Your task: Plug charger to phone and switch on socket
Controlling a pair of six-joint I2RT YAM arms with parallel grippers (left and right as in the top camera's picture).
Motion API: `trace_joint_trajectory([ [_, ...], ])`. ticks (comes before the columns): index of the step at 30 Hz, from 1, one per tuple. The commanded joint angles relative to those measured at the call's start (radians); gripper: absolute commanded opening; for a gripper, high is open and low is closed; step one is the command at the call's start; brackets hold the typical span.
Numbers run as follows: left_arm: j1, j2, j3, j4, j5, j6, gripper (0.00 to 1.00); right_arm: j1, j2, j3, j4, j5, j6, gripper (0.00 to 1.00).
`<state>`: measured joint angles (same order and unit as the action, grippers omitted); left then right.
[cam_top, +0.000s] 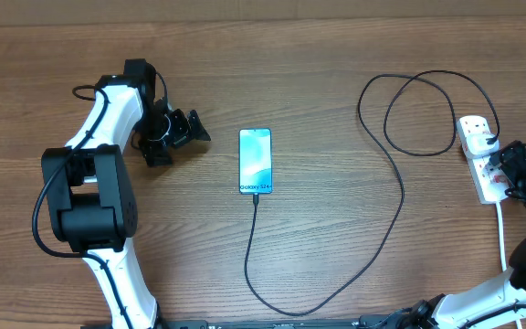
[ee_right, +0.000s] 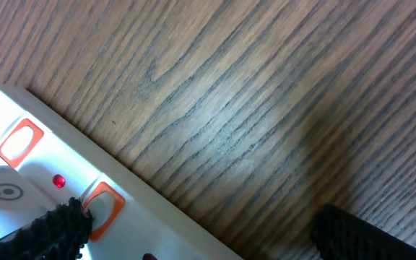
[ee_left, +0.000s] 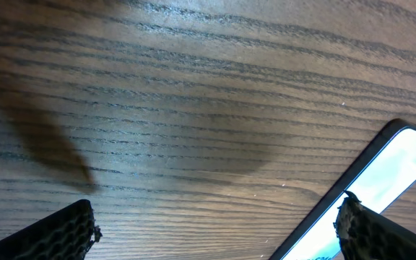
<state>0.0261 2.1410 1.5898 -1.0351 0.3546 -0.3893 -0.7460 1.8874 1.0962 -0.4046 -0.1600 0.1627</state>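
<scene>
The phone (cam_top: pixel 255 161) lies flat in the middle of the table, its light blue screen lit. The charger (cam_top: pixel 396 196), a thin black cable, meets the phone's bottom edge, loops down and right, then curls up to the socket (cam_top: pixel 478 155), a white power strip at the right edge. My left gripper (cam_top: pixel 183 139) is open, left of the phone, holding nothing. The left wrist view shows the phone's corner (ee_left: pixel 403 177) beside my right-hand finger (ee_left: pixel 381 235). My right gripper (cam_top: pixel 502 171) hangs open over the socket. The socket (ee_right: pixel 27 170) shows orange-framed switches, one finger (ee_right: pixel 49 231) above it.
A white cord (cam_top: pixel 503 233) runs from the socket toward the front edge beside my right arm. The left arm's black elbow (cam_top: pixel 89 196) stands at the left. Bare wood table (cam_top: pixel 336 100) surrounds the phone.
</scene>
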Motion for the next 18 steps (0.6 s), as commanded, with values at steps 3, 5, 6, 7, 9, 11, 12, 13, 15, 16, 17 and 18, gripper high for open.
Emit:
trace_joint_trajectory([
  [3,-0.006,-0.036,0.008,0.0,-0.008,0.008,0.99,0.004,-0.033,-0.014,-0.039,0.03,-0.012,1.0],
  [5,-0.006,-0.036,0.008,0.0,-0.008,0.008,1.0,0.004,-0.053,-0.014,-0.044,0.031,-0.012,1.0],
  [6,-0.006,-0.036,0.008,0.0,-0.008,0.008,1.0,0.004,-0.063,-0.014,-0.047,0.031,-0.012,1.0],
  [7,-0.006,-0.036,0.008,0.0,-0.008,0.008,0.99,0.004,-0.074,-0.014,-0.05,0.031,-0.012,1.0],
  [9,-0.006,-0.036,0.008,0.0,-0.008,0.008,0.99,0.004,-0.092,-0.014,-0.055,0.031,-0.012,1.0],
  [11,-0.006,-0.036,0.008,0.0,-0.008,0.008,1.0,0.004,-0.117,-0.014,-0.066,0.031,-0.012,1.0],
  [12,-0.006,-0.036,0.008,0.0,-0.008,0.008,1.0,0.004,-0.124,-0.014,-0.07,0.031,-0.013,1.0],
  [13,-0.006,-0.036,0.008,0.0,-0.008,0.008,1.0,0.004,-0.132,-0.014,-0.072,0.031,-0.013,1.0],
  [15,-0.006,-0.036,0.008,0.0,-0.008,0.008,1.0,0.005,-0.144,-0.014,-0.072,0.029,-0.014,1.0],
  [16,-0.006,-0.036,0.008,0.0,-0.008,0.008,1.0,0.005,-0.145,-0.014,-0.072,0.018,-0.033,1.0],
  [17,-0.006,-0.036,0.008,0.0,-0.008,0.008,1.0,0.005,-0.145,-0.014,-0.078,0.0,-0.056,1.0],
  [18,-0.006,-0.036,0.008,0.0,-0.008,0.008,1.0,0.005,-0.145,-0.014,-0.089,-0.01,-0.067,1.0],
])
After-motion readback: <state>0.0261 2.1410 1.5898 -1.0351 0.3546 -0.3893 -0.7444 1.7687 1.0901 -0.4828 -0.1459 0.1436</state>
